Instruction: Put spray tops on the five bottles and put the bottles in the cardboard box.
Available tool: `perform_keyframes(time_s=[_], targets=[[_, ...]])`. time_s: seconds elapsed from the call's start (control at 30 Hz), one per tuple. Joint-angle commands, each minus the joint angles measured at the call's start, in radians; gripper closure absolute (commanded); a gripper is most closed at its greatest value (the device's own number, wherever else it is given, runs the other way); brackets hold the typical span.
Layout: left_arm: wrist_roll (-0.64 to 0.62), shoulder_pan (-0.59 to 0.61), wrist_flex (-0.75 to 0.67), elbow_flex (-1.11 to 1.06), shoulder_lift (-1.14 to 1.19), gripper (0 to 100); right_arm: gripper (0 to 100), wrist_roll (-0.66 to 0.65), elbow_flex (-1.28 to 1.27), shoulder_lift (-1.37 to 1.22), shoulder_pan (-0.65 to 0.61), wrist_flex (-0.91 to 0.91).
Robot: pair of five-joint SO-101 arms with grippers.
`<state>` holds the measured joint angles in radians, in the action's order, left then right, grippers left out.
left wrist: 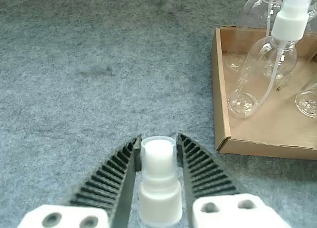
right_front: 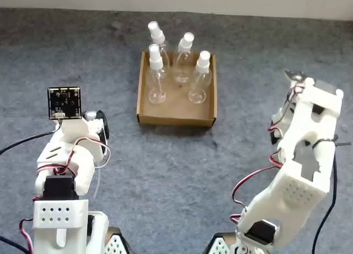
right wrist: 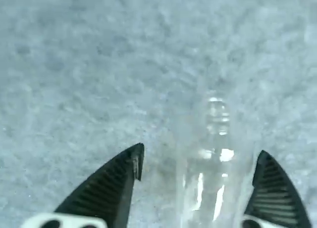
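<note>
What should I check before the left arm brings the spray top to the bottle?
1. Spray top held in the left gripper: ok, a finger sits close on each side.
2. Bottle held in the right gripper: cannot tell; it lies between the jaws, but the hold is unclear.
3. Bottle neck free of any top: ok.
4. Top lined up with the neck: not ok; in the high view the grippers are far apart, on opposite sides of the box.
5. Free space in the box: ok, its front part is bare.
</note>
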<state>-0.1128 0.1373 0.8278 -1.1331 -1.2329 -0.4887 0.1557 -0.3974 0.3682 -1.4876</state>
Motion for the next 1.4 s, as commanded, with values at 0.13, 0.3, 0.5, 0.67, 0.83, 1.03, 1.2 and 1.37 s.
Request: perform_keyframes(time_s=[0.13,0.3,0.5,0.67,0.83,1.03,1.2,1.37], targets=[[0.002,0.013,-0.021,0.044,0.001,100,69.6,-0.121,0.081,0.018,0.027,-0.025],[0.002,0.012,-0.021,0.044,0.001,100,69.7,-0.206,0.074,0.013,0.054,-0.025],[0.002,0.012,-0.021,0.044,0.001,100,69.7,-0.206,-0.047,0.015,0.035,0.068],[0.002,0.01,-0.021,0.044,0.001,100,69.9,-0.203,-0.09,0.016,0.031,0.082],[0.002,0.01,-0.021,0.044,0.001,100,79.0,-0.204,-0.096,0.015,0.031,0.084],[0.002,0.012,-0.021,0.047,-0.001,100,94.7,-0.201,-0.093,0.019,0.033,0.082],[0.003,0.01,-0.021,0.05,-0.002,100,99.4,-0.152,-0.05,0.044,0.028,-0.004],[0.003,0.008,-0.015,0.124,0.004,100,99.4,-0.055,0.064,0.249,-0.019,-0.085]])
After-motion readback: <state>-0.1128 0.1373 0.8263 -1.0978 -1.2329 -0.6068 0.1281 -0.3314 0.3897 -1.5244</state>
